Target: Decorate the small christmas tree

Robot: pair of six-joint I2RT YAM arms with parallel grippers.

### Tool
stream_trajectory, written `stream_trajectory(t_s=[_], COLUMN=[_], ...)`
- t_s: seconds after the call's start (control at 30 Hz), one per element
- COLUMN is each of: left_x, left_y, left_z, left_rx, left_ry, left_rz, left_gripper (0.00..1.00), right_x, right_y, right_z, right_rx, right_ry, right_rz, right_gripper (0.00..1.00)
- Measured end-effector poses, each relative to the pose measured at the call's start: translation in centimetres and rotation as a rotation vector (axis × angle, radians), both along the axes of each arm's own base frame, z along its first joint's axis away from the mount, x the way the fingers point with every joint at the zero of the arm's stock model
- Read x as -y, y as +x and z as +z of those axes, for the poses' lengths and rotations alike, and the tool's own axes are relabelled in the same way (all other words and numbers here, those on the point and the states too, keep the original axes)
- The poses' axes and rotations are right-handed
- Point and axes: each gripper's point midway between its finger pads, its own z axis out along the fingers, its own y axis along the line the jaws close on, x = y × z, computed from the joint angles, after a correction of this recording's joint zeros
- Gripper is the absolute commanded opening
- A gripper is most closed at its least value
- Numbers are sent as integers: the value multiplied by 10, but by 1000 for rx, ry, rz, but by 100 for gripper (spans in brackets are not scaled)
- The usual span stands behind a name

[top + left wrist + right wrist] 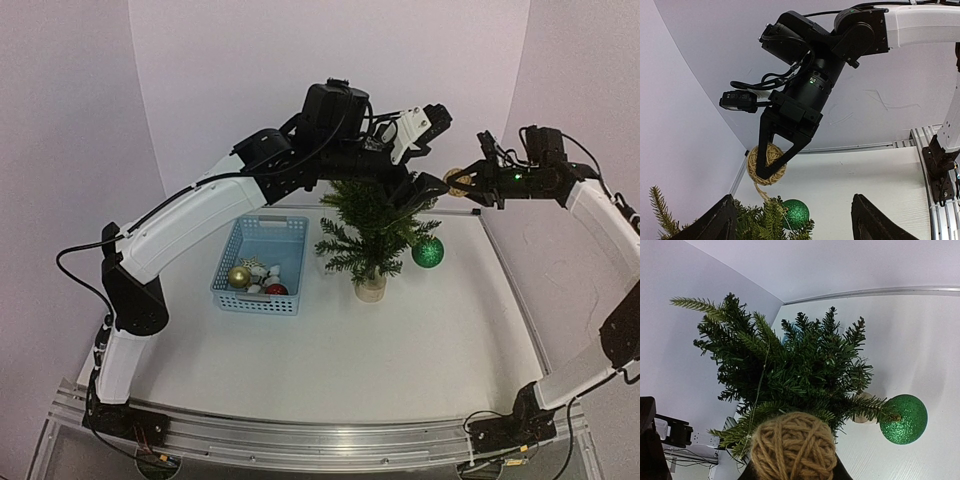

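Tree [368, 228] stands upright at mid-table on a pale round base, trunk vertical, crown just under both grippers. The right gripper [468, 185] pinches a twine ball [458, 181] beside the treetop, on the tree's right. The tree lies below and to the left of it, so the ball looks to need carrying left and down onto a branch. A twine loop [759, 192] hangs from the ball toward the top needles. The left gripper [425, 192] hovers over the crown with fingers spread wide and nothing between them. It sits very close to the right gripper and may crowd the approach. A green ball [428, 252] already hangs from a right-side branch, below the twine ball. Left of the tree and apart from it, a blue basket [255, 302] holds gold, red and white ornaments.
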Motion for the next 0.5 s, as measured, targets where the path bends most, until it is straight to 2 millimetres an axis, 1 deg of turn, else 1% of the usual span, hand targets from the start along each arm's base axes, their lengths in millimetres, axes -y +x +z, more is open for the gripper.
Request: stream_trajectory(t_s=[0.23, 0.33, 0.5], left_x=[0, 0, -2], left_y=[0, 0, -1], left_z=[0, 0, 3], left_rx=[0, 1, 3], left_ry=[0, 0, -4], left_rz=[0, 0, 0], left_gripper=[78, 77, 77], right_x=[-2, -3, -3], right_y=[8, 10, 9], right_z=[-6, -13, -31], right_rx=[-10, -26, -73], right_ry=[27, 36, 39], right_rz=[-4, -4, -7], right_gripper=[0, 0, 0])
